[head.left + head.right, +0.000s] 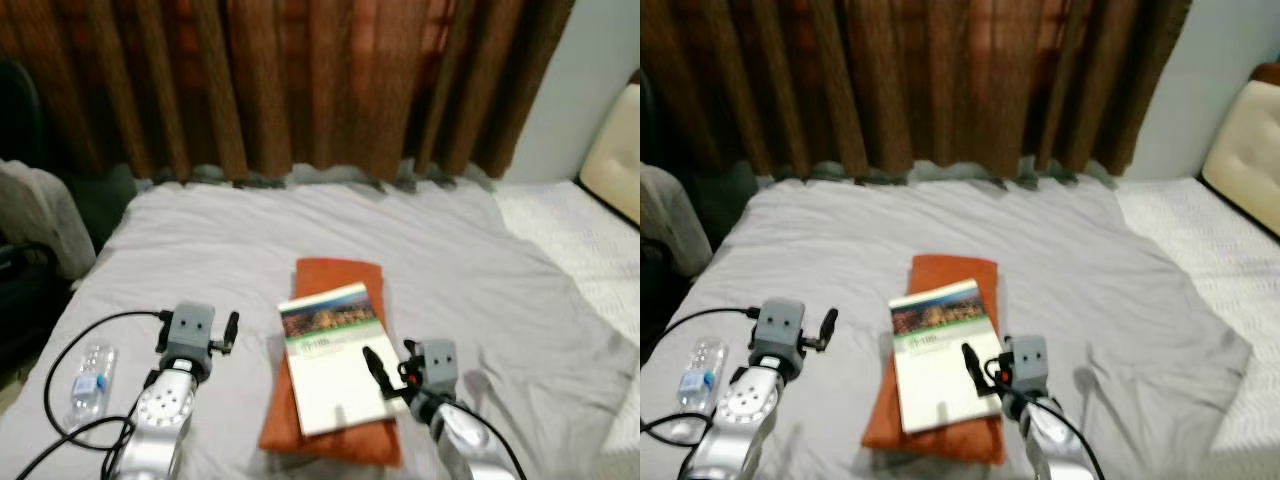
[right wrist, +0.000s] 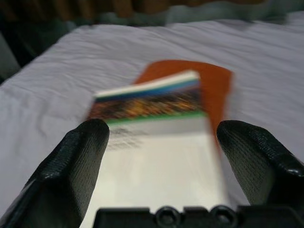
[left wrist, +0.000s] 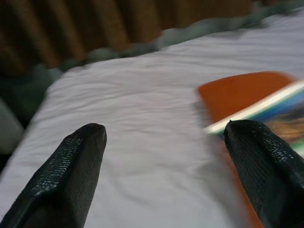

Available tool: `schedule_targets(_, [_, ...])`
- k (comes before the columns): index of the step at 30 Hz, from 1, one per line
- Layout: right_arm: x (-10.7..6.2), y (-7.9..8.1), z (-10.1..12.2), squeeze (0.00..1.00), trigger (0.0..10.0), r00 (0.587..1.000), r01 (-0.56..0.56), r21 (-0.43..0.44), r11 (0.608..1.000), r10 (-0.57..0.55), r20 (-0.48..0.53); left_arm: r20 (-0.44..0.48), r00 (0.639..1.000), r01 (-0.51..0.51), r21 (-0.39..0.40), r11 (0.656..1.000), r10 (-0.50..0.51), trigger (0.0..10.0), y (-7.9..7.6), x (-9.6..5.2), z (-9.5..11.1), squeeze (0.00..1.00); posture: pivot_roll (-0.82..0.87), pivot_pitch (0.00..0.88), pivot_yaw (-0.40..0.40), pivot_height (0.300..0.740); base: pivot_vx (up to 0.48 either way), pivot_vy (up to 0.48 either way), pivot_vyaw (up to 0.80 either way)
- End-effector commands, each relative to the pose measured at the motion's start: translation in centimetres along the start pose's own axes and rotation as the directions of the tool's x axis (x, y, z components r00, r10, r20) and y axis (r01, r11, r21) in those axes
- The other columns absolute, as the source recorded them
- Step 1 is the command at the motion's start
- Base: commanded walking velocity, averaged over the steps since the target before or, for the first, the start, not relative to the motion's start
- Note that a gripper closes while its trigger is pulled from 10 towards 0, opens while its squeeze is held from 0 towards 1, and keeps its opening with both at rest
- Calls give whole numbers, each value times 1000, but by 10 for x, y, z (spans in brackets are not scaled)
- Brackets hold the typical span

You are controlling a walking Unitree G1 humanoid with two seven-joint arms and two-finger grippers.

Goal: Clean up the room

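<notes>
A white book (image 1: 335, 355) with a green and photo cover lies on a folded orange cloth (image 1: 340, 275) in the middle of the grey bed sheet (image 1: 300, 220). My right gripper (image 1: 390, 362) is open at the book's near right corner. In the right wrist view its fingers (image 2: 80, 156) stand on either side of the book (image 2: 156, 142). My left gripper (image 1: 226, 334) is open over bare sheet, to the left of the book and apart from it. The left wrist view has the orange cloth (image 3: 237, 92) beside one finger (image 3: 261, 156). A clear water bottle (image 1: 90, 380) lies at the bed's left edge.
Brown curtains (image 1: 300, 80) hang behind the bed. A cream cushion (image 1: 615, 160) and a white textured cover (image 1: 580, 240) are at the right. Dark furniture with grey cloth (image 1: 35, 215) stands to the left. A black cable (image 1: 75, 345) loops near the bottle.
</notes>
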State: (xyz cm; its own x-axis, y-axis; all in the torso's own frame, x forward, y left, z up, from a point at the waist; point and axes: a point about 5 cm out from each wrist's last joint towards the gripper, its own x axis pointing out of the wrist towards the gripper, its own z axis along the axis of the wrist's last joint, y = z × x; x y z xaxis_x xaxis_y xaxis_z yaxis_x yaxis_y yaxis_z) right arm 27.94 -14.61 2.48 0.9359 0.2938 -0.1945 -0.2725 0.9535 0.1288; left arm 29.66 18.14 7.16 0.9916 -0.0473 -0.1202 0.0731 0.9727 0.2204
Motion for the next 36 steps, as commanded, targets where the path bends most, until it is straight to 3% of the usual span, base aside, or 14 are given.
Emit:
schedule_targets(1, [0, -7, 4, 0, 10000, 1000, 20, -2, 1000, -20, 8, 6, 1000, 23, 11, 1000, -23, 10000, -6, 2, 3, 0, 70, 0, -31, 740, 0, -416, 0])
schedule_targets(6, [0, -6, 4, 0, 10000, 1000, 18, -5, 1000, -18, 5, -23, 1000, -17, 39, 999, 18, 10000, 1, 4, -1, 0, 71, 0, -32, 740, 109, -158, 0])
schedule_targets(9, [-1, -6, 4, 0, 10000, 1000, 17, -5, 1000, -17, 4, 8, 1000, -18, -10, 1000, 18, 10000, 4, 2, 1, 0, 73, 0, -34, 740, 0, 0, 0])
schedule_targets(21, [0, -4, 2, 0, 10000, 1000, -9, 2, 1000, 9, -11, 7, 999, -36, -44, 998, 36, 10000, 2, 0, 1, 0, 75, 0, -40, 740, 465, 0, 0])
schedule_targets(27, [3, 3, -5, 0, 10000, 995, -52, 75, 996, 58, -79, 2, 1000, -26, -42, 999, 26, 10000, 0, -1, 0, 0, 79, 0, -41, 740, 429, 0, 0])
schedule_targets(32, [10, 4, -7, 0, 10000, 992, -21, 124, 992, 36, -118, 2, 1000, 15, -5, 1000, -15, 10000, -4, -2, 2, 0, 90, 0, -37, 740, 324, 0, 0])
schedule_targets(36, [21, 7, -11, 0, 10000, 985, 19, 195, 981, 15, -174, 18, 999, 27, -28, 999, -26, 10000, -1, -8, 7, 0, 111, 88, -27, 740, 0, 0, 0])
